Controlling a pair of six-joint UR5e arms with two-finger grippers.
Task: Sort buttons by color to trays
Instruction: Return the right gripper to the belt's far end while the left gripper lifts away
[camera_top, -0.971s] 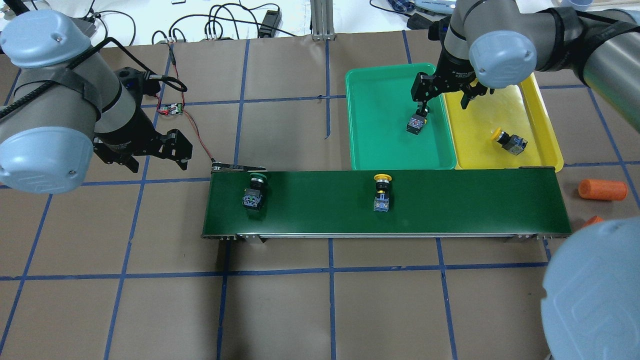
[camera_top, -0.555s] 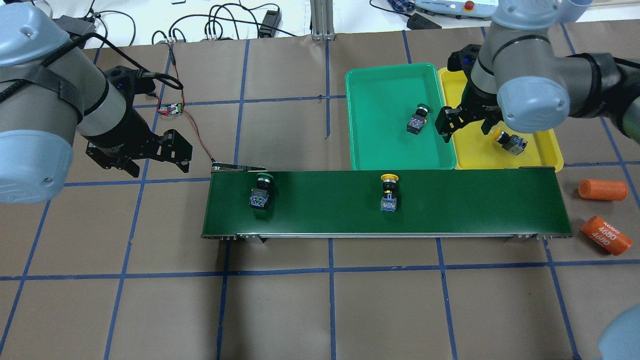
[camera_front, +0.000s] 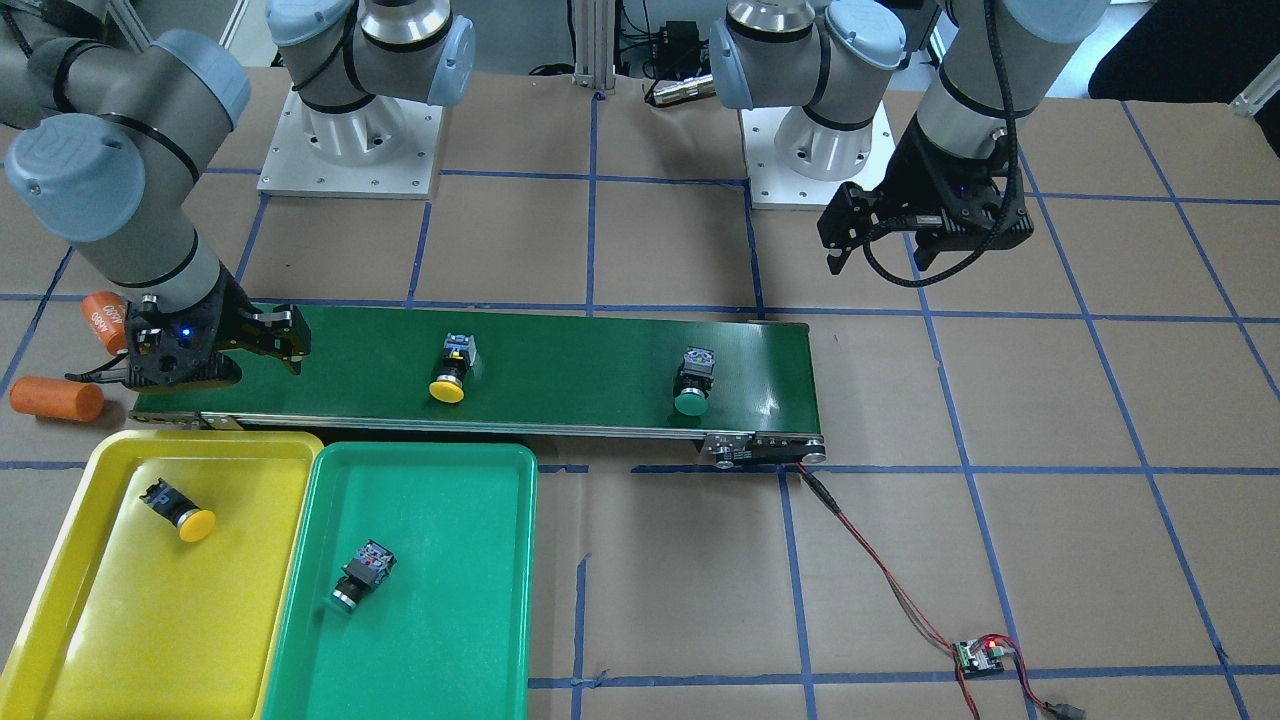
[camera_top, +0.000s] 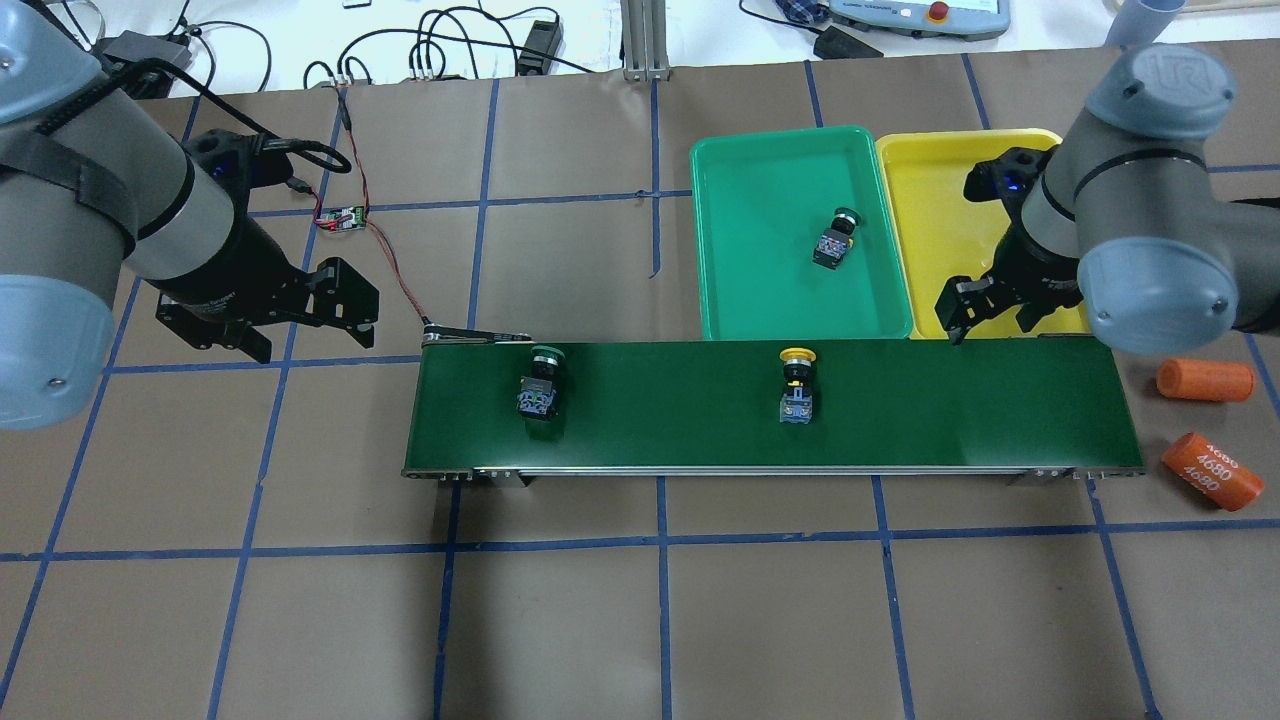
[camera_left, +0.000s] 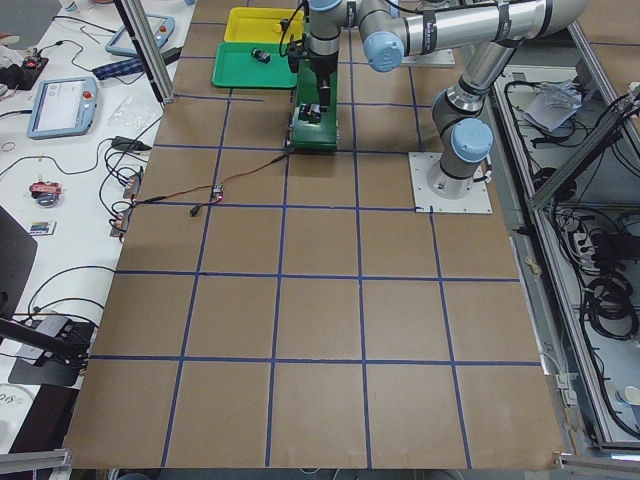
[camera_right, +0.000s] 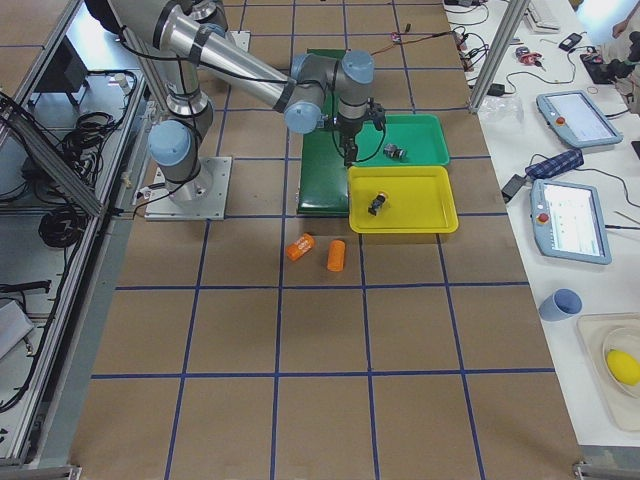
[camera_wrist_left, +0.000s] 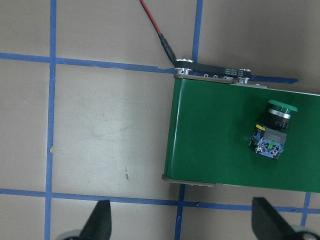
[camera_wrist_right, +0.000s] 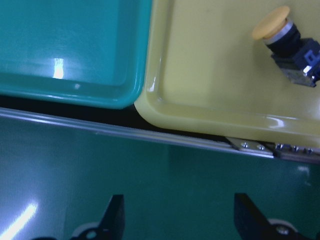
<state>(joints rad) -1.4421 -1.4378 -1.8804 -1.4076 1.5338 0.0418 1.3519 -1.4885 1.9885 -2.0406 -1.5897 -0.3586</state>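
Observation:
A green button lies in the green tray, and a yellow button lies in the yellow tray. On the conveyor belt a yellow button stands mid-belt and a green button near its left end. My right gripper is open and empty over the yellow tray's near edge, at the belt. Its wrist view shows the yellow button and both tray corners. My left gripper is open and empty, left of the belt end. Its wrist view shows the green button.
Two orange cylinders, one marked 4680, lie right of the belt. A small circuit board with red wires running to the belt's left end lies behind my left gripper. Cables lie beyond the table's far edge.
My right gripper moved from the green button in the green tray, across the yellow tray, to the belt's edge. Both belt buttons moved slightly right. My left arm shifted a little.

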